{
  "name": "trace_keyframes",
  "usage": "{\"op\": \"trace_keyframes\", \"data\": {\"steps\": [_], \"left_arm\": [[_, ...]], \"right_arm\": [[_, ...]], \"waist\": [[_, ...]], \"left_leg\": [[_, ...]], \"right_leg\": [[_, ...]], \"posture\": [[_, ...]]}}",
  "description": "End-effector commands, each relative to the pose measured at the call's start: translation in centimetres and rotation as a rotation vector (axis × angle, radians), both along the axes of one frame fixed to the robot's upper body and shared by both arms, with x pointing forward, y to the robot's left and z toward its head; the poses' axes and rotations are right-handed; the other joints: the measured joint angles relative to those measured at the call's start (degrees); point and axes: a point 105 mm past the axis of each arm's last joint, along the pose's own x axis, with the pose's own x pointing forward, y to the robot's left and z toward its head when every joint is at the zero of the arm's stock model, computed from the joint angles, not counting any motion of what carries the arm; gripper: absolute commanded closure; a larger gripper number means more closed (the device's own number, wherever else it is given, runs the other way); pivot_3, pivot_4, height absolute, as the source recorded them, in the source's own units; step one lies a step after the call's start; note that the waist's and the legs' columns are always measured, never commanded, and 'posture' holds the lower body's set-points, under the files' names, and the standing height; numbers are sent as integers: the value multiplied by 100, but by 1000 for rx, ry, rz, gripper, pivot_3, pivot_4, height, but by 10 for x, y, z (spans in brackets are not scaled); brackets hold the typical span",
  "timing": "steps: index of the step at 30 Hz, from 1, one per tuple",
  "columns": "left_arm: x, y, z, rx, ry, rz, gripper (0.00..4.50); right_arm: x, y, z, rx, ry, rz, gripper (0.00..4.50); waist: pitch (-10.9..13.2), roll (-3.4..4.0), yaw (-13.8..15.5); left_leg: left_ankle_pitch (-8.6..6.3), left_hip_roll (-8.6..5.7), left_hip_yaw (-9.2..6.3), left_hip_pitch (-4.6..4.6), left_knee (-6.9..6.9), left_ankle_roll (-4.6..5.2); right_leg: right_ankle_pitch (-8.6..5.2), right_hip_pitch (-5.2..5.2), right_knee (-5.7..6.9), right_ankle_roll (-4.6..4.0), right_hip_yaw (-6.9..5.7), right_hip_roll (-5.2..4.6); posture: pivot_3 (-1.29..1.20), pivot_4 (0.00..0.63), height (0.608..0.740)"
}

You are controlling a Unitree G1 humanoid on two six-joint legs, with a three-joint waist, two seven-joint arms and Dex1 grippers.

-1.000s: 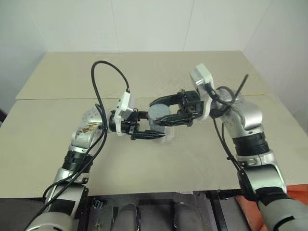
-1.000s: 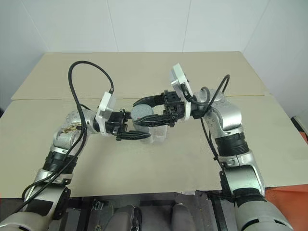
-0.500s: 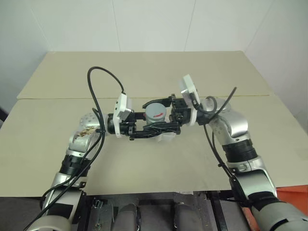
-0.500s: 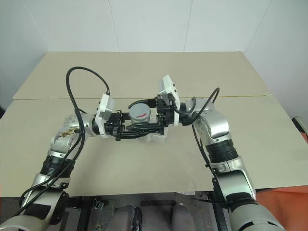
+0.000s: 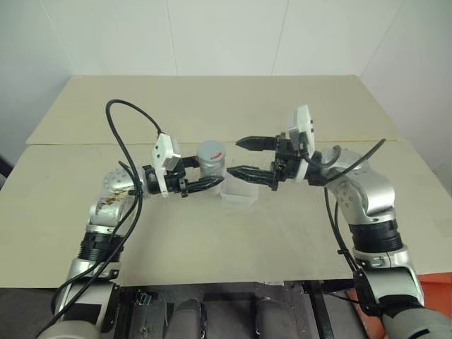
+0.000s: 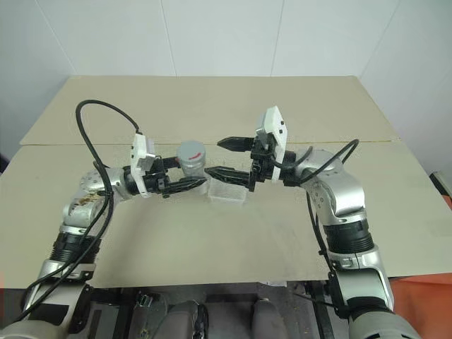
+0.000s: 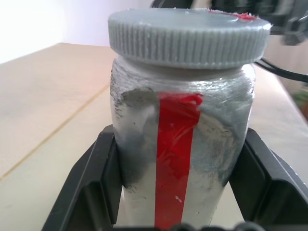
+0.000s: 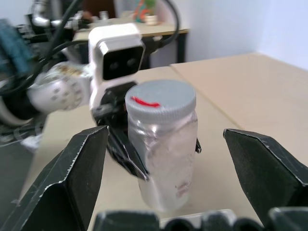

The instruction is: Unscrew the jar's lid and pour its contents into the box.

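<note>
We have the jar (image 5: 211, 160) upright and held off the table (image 5: 212, 233), near the table's middle and a little toward its far edge, with the lid (image 7: 188, 36) still seated on its neck; a red mark sits on the lid's top and a red stripe runs down the jar's side. The left gripper (image 5: 205, 183) is clamped on the jar's body below the lid, one black finger on each side, as the left wrist view shows plainly. Just beside the jar, toward the right edge of the table, the box (image 5: 241, 190) rests on the surface, and from the head views we cannot tell whether anything is in it.

The right gripper (image 5: 244, 157) hangs just beside the jar on the side away from the left arm, its jaws spread wide and holding nothing, pointed across at the lid.

We judge the unscrewing step to be in hand, with the lid not yet off; whether it is loosened at all we cannot say. The next move, as we see it, calls for the right gripper to line its open jaws up at the lid's ribbed rim, above the jar's shoulder, close on it squarely and twist while we keep the jar firm and upright so nothing spills short of the box.
</note>
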Motion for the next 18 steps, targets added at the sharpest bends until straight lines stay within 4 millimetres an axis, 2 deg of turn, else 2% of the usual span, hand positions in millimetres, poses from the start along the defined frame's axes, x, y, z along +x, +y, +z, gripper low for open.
{"op": "trace_keyframes", "data": {"steps": [1,6,10,18], "left_arm": [[7,6,12,-53,-73,113,1838],[19,8,16,-115,-66,247,1838],[23,2,14,-122,-59,277,1838],[26,-6,12,-123,-36,312,1838]], "right_arm": [[-2,-6,15,50,-79,-149,55],[2,1,29,100,-121,-311,55],[4,12,37,100,-136,-352,55],[5,34,32,97,-145,-383,55]], "waist": [[0,0,6],[0,0,-15],[0,0,-14],[0,0,-14]], "left_leg": [[0,0,-1,0,-1,0],[1,0,0,3,-4,-1],[1,-2,0,1,-3,-1],[1,-3,0,1,-4,-1]], "right_leg": [[0,0,0,0,-1,0],[0,-4,6,0,4,0],[0,-4,5,0,3,-2],[0,-3,5,0,2,-1]], "posture": [[0,150,740],[0,150,740],[0,150,740],[0,150,740]]}}
